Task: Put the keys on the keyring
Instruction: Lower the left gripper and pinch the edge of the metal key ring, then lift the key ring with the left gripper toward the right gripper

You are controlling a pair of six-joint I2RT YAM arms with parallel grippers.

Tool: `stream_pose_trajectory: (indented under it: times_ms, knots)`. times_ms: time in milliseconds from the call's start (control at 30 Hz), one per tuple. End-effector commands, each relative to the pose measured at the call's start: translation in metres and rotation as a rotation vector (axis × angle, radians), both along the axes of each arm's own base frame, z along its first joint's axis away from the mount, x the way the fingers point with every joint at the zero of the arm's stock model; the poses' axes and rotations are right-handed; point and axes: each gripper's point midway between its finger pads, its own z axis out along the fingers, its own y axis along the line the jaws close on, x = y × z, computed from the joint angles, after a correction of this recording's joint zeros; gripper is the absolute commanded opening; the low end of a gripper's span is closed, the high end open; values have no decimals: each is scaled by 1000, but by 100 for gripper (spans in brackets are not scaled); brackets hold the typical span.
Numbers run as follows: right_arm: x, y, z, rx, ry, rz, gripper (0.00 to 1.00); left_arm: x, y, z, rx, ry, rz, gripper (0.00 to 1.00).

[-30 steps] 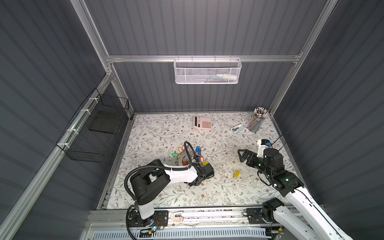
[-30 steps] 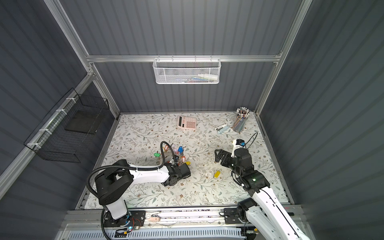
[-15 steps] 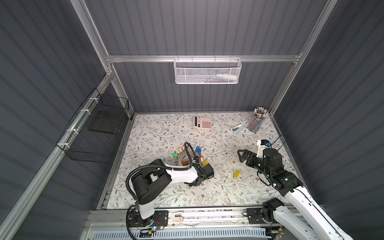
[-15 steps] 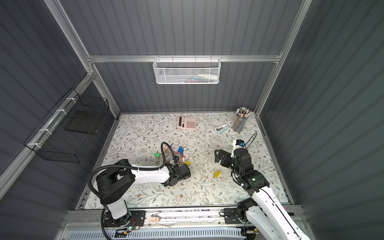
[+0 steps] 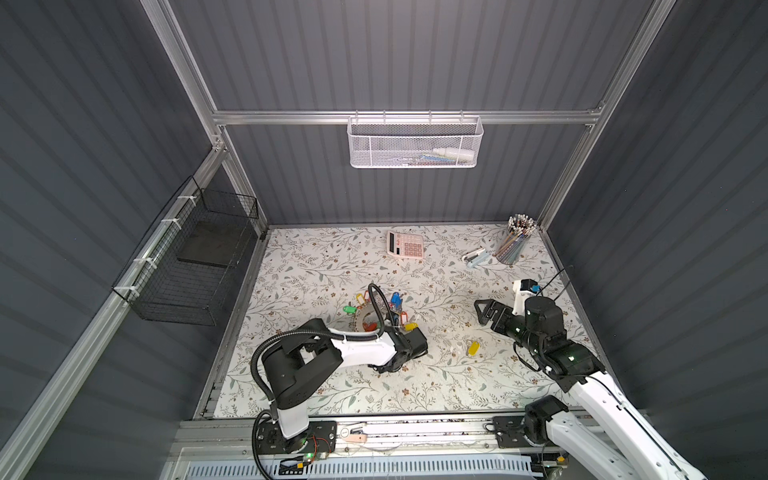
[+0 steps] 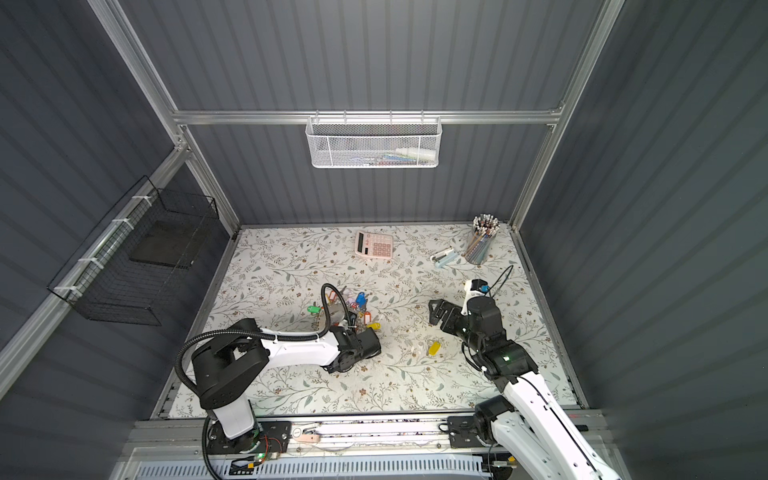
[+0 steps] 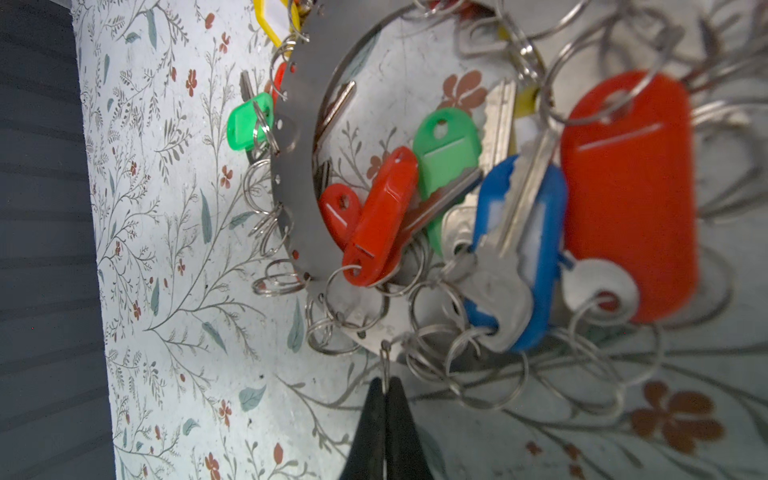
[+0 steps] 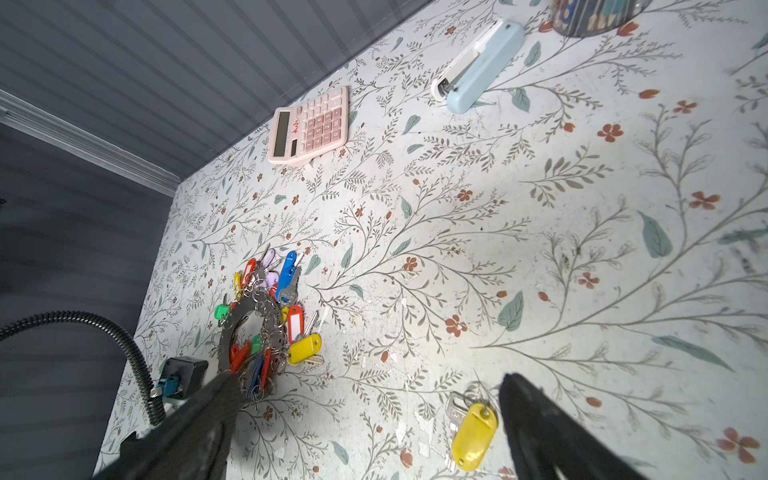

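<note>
Flowered tabletop point(image 5: 316, 266) under grey ribbed walls, with keyring point(image 7: 293, 137) lying flat near the middle, hung with keys point(image 7: 503, 299) and coloured tags point(image 7: 627, 187). Left gripper point(image 7: 385, 384) at its rim, tips pressed together, seemingly pinching one small split ring point(image 7: 385, 357). Well apart to the right, loose yellow-tagged key point(image 8: 473, 434) flat on the table, close by right gripper point(image 8: 365, 376), spread wide and holding nothing.

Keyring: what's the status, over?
Left gripper shut on small split ring of keyring. Right gripper open; yellow key loose on table. Nothing blocking.
</note>
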Motion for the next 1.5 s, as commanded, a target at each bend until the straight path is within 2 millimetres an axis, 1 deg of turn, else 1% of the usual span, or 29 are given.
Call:
stream_pose_trajectory:
  times_ms: [0,300,433,567,700,767,900,1067,1167,1233,1367,1467]
  knots:
    - [3,2,3,4,-14,1,99,-1,-4,18,-36,-11,1,0]
    - [11,4,10,-10,-30,11,99,-3,-10,53,-151,-34,-13,0]
    - [14,6,14,-23,-36,20,99,-1,-19,71,-218,-48,-36,0]
    - [22,11,22,-40,-54,47,99,5,-26,100,-276,-102,-63,0]
    - [31,32,28,-12,-22,145,99,17,-31,135,-313,-204,-87,0]
    - [36,39,31,-1,-13,172,99,23,-33,150,-320,-250,-100,0]
    - [42,44,39,7,-34,184,99,34,-39,176,-345,-337,-120,0]
    - [46,43,40,-9,-49,191,99,45,-45,196,-349,-430,-135,0]
    - [48,50,44,26,-53,245,99,50,-48,208,-369,-475,-140,0]
    - [49,54,49,51,-53,267,99,51,-50,213,-391,-501,-142,0]
    - [57,54,63,67,-67,264,99,52,-53,227,-473,-553,-151,0]
    - [60,58,72,93,-68,271,99,50,-58,234,-532,-571,-183,0]
